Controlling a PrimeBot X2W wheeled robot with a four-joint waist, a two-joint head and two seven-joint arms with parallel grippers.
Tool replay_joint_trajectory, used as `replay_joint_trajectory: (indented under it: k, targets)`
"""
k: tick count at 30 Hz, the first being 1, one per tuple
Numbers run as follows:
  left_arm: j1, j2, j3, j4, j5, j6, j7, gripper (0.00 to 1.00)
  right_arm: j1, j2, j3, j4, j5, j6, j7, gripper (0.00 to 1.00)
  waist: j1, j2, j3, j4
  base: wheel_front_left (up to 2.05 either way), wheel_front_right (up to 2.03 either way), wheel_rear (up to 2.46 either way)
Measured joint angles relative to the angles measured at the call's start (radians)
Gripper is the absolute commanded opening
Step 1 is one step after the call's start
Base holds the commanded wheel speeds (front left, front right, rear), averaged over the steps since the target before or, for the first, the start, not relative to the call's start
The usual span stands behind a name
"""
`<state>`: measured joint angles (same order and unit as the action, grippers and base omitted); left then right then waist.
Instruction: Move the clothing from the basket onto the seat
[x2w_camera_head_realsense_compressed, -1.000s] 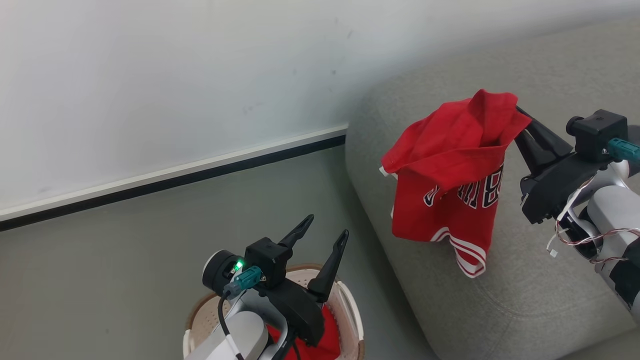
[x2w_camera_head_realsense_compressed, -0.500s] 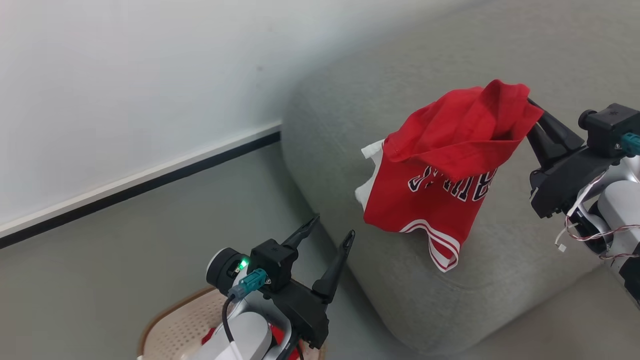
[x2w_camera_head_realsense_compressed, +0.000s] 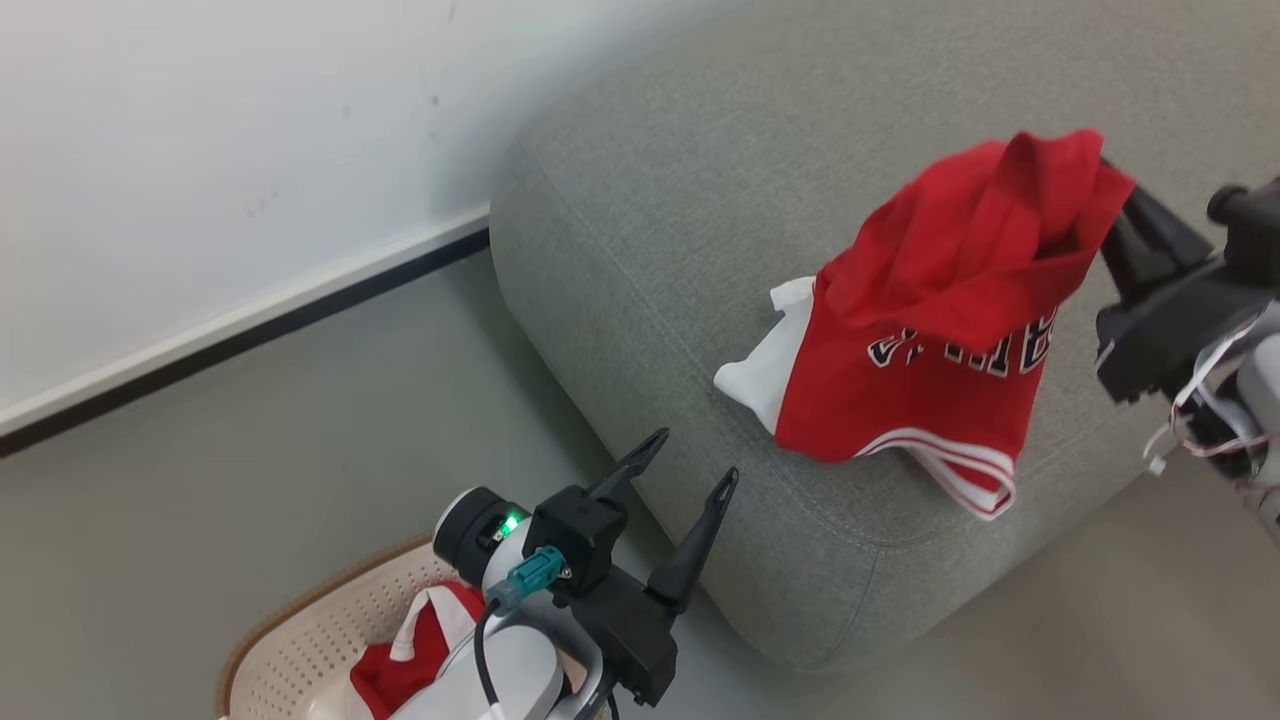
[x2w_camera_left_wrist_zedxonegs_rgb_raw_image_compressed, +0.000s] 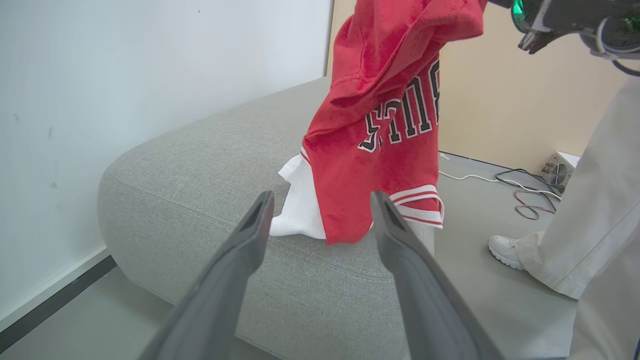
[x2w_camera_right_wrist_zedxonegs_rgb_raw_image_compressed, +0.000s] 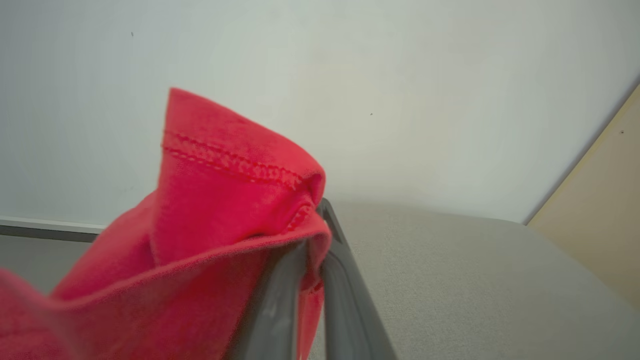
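Note:
A red garment with white stripes and black lettering hangs from my right gripper, which is shut on its top fold. Its lower hem and a white piece rest on the grey seat near the front corner. In the left wrist view the same garment dangles over the seat. My left gripper stands open and empty above the floor, just in front of the seat's corner. More red and white clothing lies in the cream basket at the lower left, partly hidden by my left arm.
A white wall with a dark baseboard runs behind the grey floor. In the left wrist view a person's trouser leg and white shoe stand right of the seat, with cables and a small box on the floor.
The head camera has swung, shifting the whole picture. The garment has moved sideways, and its hem and white part now touch the seat. Both grippers keep their states.

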<state>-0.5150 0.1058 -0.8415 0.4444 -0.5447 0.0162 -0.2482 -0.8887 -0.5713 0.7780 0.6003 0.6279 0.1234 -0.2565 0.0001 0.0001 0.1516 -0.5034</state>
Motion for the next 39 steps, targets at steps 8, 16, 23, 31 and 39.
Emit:
replay_joint_trajectory:
  k: [8,16,23,31,39]
  targets:
    - [-0.049,0.001,-0.006,-0.038,0.021,0.002,0.0,1.0,-0.176,-0.011,-0.049,0.05,-0.003,0.0,0.0,0.0,0.0,0.0,0.061,0.032,0.0,0.0,0.0]
    - [-0.103,0.035,-0.007,-0.104,0.065,0.006,0.01,1.0,-0.34,-0.042,-0.11,0.115,0.007,0.0,0.001,0.0,0.0001,0.0,0.14,0.095,0.0,0.0,0.0]
    - [-0.145,0.061,-0.005,-0.165,0.09,0.01,0.02,1.0,-0.434,-0.074,-0.153,0.17,0.025,0.0,0.003,0.0,0.0001,0.0,0.209,0.148,0.0,0.0,0.0]
    - [-0.195,0.089,-0.005,-0.234,0.127,0.012,0.046,1.0,-0.487,-0.089,-0.19,0.255,0.059,0.0,0.008,0.0,0.0002,-0.0001,0.312,0.207,0.0,0.0,0.0]
    - [-0.227,0.129,0.002,-0.272,0.146,0.019,0.071,1.0,-0.496,-0.082,-0.205,0.324,0.068,0.0,0.008,0.0,0.0002,0.0,0.413,0.243,0.0,0.0,0.0]
